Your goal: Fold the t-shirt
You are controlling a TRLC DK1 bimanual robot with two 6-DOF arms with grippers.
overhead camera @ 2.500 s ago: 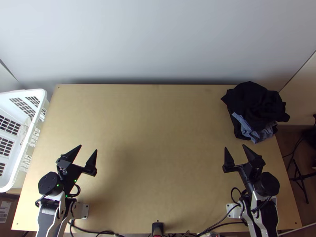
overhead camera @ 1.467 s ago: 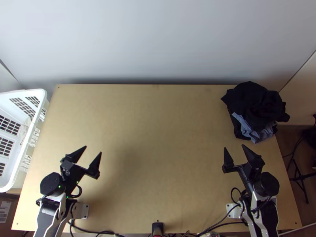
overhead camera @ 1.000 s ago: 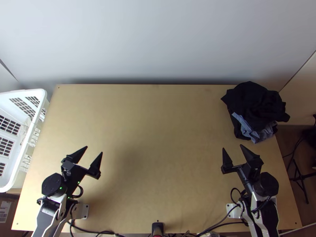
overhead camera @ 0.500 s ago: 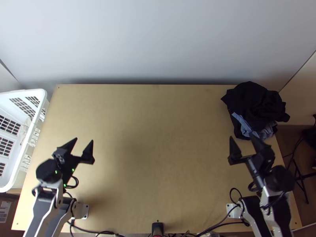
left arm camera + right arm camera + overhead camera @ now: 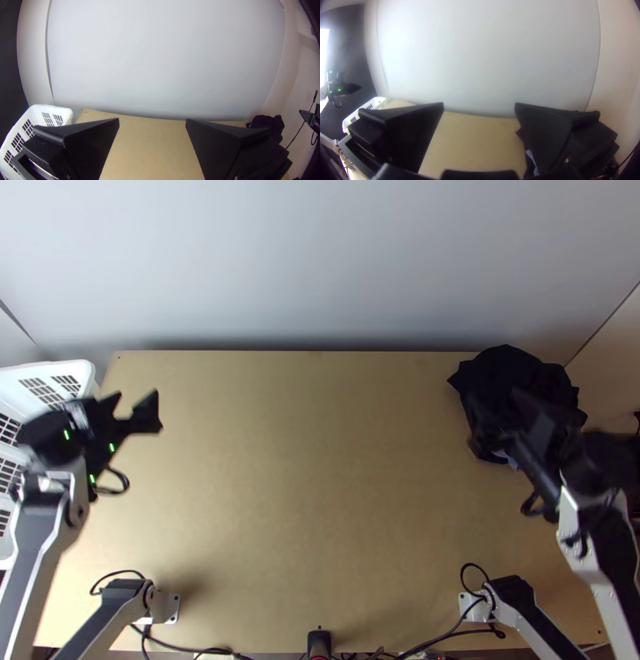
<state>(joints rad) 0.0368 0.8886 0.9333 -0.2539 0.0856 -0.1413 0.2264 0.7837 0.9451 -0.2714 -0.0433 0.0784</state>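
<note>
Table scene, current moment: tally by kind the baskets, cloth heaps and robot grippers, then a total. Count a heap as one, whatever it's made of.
Basket: 1, the white basket
Cloth heap: 1, the mostly black heap
Grippers: 2, the left gripper and the right gripper
Total: 4
</note>
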